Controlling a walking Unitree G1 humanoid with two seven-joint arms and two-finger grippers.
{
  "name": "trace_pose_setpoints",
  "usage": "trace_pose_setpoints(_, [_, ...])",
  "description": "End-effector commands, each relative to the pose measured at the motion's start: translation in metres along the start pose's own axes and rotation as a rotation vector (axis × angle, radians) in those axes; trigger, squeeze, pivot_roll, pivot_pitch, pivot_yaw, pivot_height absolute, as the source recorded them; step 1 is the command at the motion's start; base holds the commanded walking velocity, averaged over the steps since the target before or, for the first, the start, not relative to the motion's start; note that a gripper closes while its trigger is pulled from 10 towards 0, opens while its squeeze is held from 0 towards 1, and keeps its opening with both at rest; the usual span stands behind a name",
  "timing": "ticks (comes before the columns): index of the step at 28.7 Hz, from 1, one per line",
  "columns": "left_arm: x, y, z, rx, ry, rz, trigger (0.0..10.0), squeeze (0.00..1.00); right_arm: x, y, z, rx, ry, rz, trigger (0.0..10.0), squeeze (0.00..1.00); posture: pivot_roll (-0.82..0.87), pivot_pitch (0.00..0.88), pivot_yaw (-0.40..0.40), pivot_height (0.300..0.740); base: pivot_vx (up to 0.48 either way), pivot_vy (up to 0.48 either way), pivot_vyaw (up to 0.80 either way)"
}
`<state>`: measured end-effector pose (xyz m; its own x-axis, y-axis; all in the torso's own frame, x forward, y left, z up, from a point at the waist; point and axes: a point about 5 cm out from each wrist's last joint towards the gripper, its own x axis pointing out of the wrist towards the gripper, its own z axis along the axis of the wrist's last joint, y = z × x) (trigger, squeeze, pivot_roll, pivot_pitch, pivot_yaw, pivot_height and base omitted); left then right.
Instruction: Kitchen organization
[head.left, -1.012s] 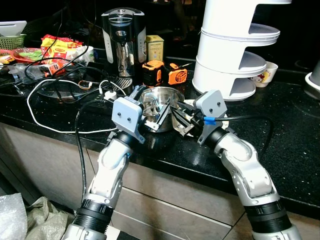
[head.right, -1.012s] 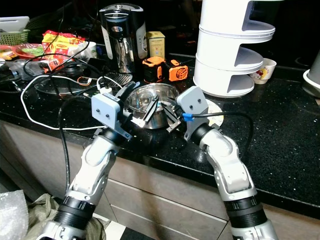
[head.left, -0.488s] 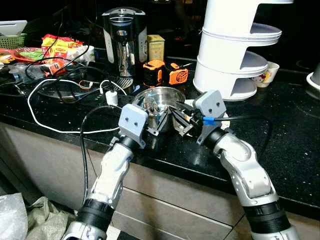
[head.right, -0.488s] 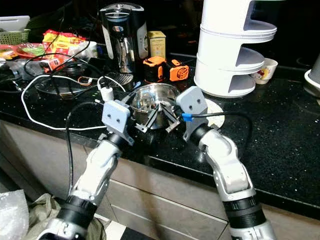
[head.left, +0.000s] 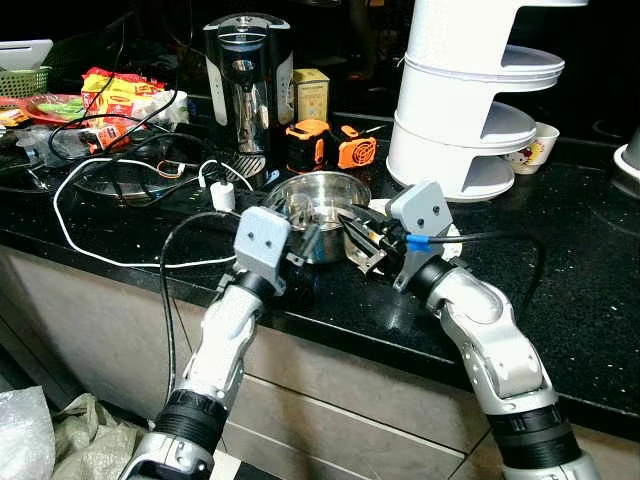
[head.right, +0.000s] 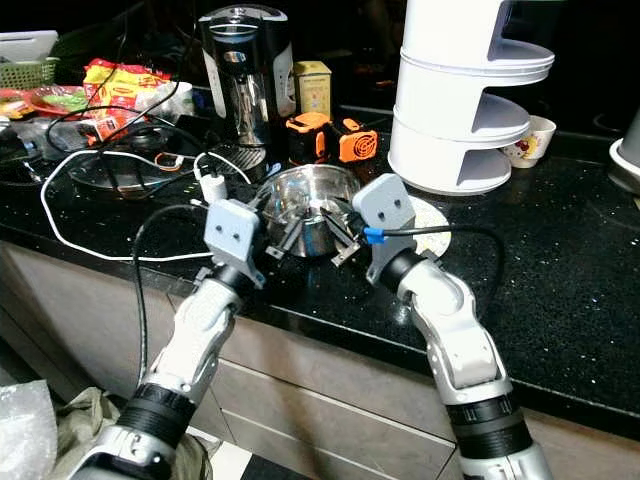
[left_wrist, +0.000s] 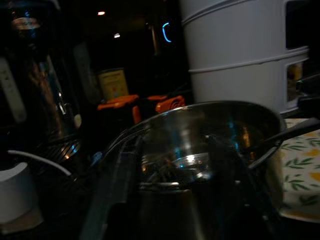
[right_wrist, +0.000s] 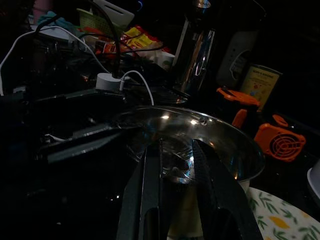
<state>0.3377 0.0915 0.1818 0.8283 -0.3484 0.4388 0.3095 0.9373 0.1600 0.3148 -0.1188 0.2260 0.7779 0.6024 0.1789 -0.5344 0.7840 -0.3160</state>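
Observation:
A shiny steel pot (head.left: 325, 195) stands on the black counter (head.left: 560, 260) close to its front edge. My left gripper (head.left: 303, 240) is low against the pot's left wall, open, and in the left wrist view its dark fingers (left_wrist: 112, 195) stand wide apart with the pot (left_wrist: 200, 145) between them. My right gripper (head.left: 352, 235) is at the pot's right rim. In the right wrist view its fingers (right_wrist: 150, 190) are close together over the near rim of the pot (right_wrist: 220, 140), and they stand a little apart, not shut on it.
Behind the pot are a black kettle (head.left: 247, 80), two orange tools (head.left: 325, 145) and a tall white tiered rack (head.left: 470, 100). A white cable (head.left: 100, 250) and black cords lie to the left, with snack packets (head.left: 115, 95) beyond. A leaf-patterned mat (head.right: 425, 215) lies right of the pot.
My left gripper has dropped from above the pot's rim to its left wall. The right arm and the pot have stayed put.

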Motion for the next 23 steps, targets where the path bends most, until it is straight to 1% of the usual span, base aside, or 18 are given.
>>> trace_pose_setpoints(1, [0.001,0.002,-0.001,-0.006,0.001,0.003,0.0,0.0,-0.001,0.001,0.004,0.01,-0.018,0.0,0.0,0.0,-0.05,0.0,0.002,0.74,0.0,0.0,0.0])
trace_pose_setpoints(14, [0.005,0.004,0.007,-0.011,-0.039,0.005,0.0,0.0,0.0,0.001,0.004,0.01,-0.023,-0.002,0.0,0.0,-0.05,0.0,0.002,0.74,0.0,0.0,0.0])
trace_pose_setpoints(16, [0.009,0.003,0.018,-0.033,-0.078,-0.008,0.0,0.0,0.001,0.0,0.006,0.01,-0.031,-0.008,0.0,0.0,-0.04,0.0,0.003,0.74,0.0,0.0,0.0])
trace_pose_setpoints(19, [0.017,0.003,0.042,-0.109,-0.165,-0.018,0.0,0.0,0.001,-0.008,0.014,0.09,-0.092,-0.055,0.0,0.0,-0.04,0.0,0.003,0.74,0.0,0.0,0.0])
trace_pose_setpoints(21, [0.017,0.003,0.042,-0.109,-0.165,-0.018,0.0,0.0,0.001,-0.008,0.014,0.09,-0.092,-0.055,0.0,0.0,-0.04,0.0,0.003,0.74,0.0,0.0,0.0])
trace_pose_setpoints(23, [0.021,0.006,0.061,-0.172,-0.226,-0.008,0.0,0.0,-0.001,-0.018,0.024,0.189,-0.174,-0.096,0.0,0.0,-0.04,0.0,0.004,0.74,0.0,0.0,0.0])
